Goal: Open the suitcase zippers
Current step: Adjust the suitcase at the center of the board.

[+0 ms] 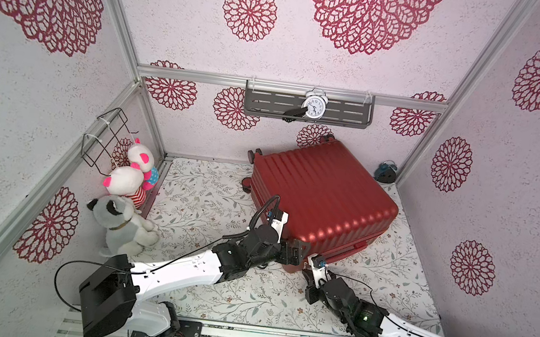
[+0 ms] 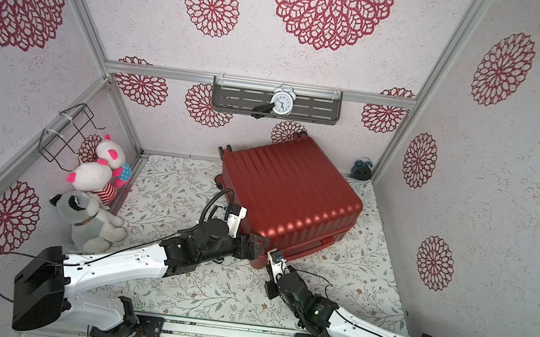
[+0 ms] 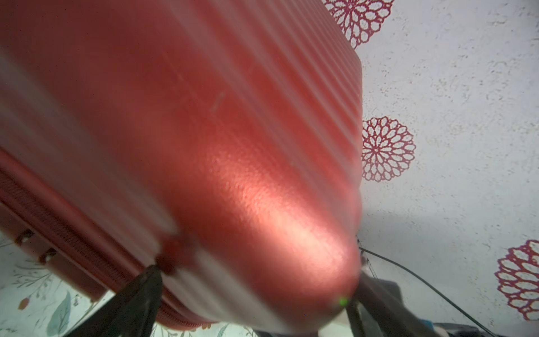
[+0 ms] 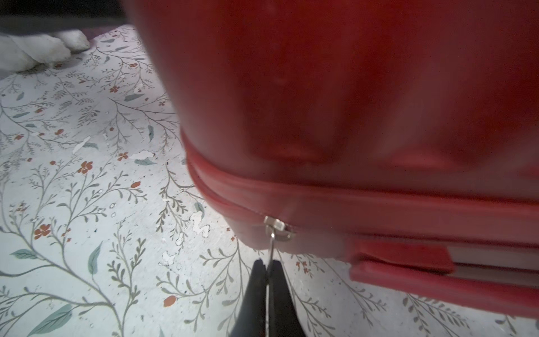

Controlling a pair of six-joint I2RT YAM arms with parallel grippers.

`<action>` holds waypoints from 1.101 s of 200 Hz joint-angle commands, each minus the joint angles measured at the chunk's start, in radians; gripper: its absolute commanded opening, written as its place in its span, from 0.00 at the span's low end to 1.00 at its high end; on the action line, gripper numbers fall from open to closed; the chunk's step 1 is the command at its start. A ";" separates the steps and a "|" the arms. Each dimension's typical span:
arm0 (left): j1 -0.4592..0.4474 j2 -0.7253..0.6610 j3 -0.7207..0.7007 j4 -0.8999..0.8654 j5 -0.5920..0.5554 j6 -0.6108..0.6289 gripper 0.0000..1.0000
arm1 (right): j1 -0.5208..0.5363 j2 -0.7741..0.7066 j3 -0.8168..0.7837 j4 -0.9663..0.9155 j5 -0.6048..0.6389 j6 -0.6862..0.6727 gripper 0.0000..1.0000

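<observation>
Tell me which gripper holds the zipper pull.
The right gripper, shut on the silver zipper pull at the suitcase seam; the left gripper stands open, straddling the suitcase corner.

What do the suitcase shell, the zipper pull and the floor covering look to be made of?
The suitcase shell: hard moulded plastic by its look, glossy with a fine grain; ribs catch sharp highlights. The zipper pull: bare silvery metal, thin and shiny. The floor covering: likely a printed floral sheet, matte; white flakes show where the print has chipped.

red ribbed suitcase [image 1: 321, 196] lying flat — zippers [image 4: 227, 195] along seam
</observation>
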 commanded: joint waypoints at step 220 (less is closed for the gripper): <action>0.455 0.042 -0.146 0.036 0.208 0.055 0.39 | 0.070 0.051 0.060 0.067 -0.072 -0.020 0.00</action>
